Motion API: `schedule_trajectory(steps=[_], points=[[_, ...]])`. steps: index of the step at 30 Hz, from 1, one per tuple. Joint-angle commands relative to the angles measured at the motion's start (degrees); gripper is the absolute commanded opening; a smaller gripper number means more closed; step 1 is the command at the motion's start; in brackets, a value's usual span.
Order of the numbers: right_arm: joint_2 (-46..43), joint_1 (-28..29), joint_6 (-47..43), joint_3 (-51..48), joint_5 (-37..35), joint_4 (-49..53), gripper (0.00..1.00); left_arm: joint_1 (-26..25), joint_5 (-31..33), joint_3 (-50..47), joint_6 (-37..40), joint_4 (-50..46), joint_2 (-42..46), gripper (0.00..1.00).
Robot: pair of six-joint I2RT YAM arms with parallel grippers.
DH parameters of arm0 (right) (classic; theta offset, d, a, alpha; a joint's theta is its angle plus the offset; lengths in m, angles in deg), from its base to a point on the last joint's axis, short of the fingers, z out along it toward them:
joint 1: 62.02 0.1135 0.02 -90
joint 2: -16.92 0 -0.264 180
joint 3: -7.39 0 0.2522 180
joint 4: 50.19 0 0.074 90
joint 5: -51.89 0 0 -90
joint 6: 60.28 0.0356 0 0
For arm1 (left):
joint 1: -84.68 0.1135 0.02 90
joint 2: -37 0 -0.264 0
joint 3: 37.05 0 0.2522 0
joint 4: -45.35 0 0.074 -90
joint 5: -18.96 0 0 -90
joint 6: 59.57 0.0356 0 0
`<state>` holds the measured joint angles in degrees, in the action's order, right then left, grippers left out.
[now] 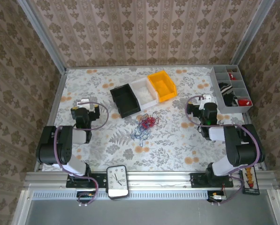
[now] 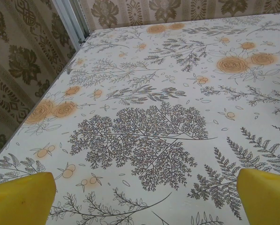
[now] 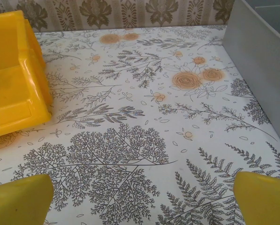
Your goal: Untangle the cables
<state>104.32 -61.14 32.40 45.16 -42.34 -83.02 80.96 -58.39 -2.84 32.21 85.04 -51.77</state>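
Note:
A small tangle of thin red, blue and black cables [image 1: 144, 124] lies on the floral table, just in front of the white bin. My left gripper [image 1: 83, 101] sits at the left side of the table, well away from the tangle. Its yellow fingertips [image 2: 22, 197] stand wide apart over bare cloth, so it is open. My right gripper [image 1: 206, 98] rests at the right, beside the grey tray. Its fingertips [image 3: 264, 197] are also spread, with nothing between them.
Three bins stand in a row behind the cables: black [image 1: 126, 100], white [image 1: 146, 91] and yellow [image 1: 162, 85], the yellow one [image 3: 13, 75] close to my right gripper. A grey compartment tray [image 1: 231, 89] holds parts at far right. A clock [image 1: 117, 181] sits on the front rail.

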Motion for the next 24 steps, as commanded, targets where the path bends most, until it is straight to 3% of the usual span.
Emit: schedule_trajectory(steps=[1, 24], points=[[0.2, -0.1, -0.8, -0.5, 0.5, -1.8, 1.0, -0.1, 0.5, 1.0, 1.0, 1.3, -0.4, 1.0], [0.2, -0.1, -0.8, -0.5, 0.5, -1.8, 1.0, 1.1, -0.6, 1.1, -0.1, 0.8, -0.2, 1.0]])
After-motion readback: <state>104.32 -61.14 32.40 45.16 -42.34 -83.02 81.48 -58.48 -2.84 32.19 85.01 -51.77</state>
